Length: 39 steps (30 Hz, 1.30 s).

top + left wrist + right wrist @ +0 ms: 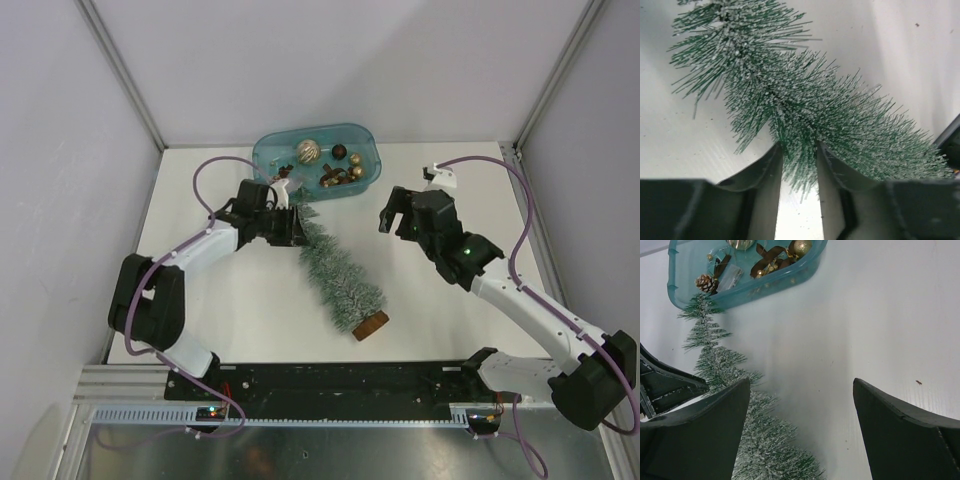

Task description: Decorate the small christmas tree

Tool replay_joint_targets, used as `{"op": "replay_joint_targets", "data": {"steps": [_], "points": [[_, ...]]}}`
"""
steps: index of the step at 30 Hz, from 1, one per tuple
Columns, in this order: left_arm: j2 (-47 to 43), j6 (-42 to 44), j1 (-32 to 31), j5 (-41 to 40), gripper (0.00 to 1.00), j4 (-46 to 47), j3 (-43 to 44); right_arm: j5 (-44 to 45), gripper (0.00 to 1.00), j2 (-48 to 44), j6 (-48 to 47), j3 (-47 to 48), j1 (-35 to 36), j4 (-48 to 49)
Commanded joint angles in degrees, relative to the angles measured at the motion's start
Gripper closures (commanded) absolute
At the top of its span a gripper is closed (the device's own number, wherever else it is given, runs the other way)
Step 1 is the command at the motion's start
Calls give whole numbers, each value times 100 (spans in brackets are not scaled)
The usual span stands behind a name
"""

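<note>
The small christmas tree (335, 270) lies on its side on the white table, its tip by the blue tub and its wood-slice base (371, 325) toward the front. My left gripper (296, 228) is at the tree's upper part. In the left wrist view (800, 147) the jaws stand narrow, with the tree's (805, 110) frosted needles pinched between the fingertips. My right gripper (395, 215) is wide open and empty, right of the tree and above the bare table, as the right wrist view (800, 385) shows. The tree (715, 365) sits at its left finger.
The translucent blue tub (375, 165) stands at the back centre, also in the right wrist view (790, 281). It holds a gold ball (308, 150), a pine cone (705, 282), brown ribbons and other small ornaments. White walls enclose the table on three sides.
</note>
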Motion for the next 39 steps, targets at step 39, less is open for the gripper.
{"op": "replay_joint_targets", "data": {"steps": [39], "points": [[-948,-427,-805,766,100,744,1747,119,14,-194,-41,17,-75,125]]}}
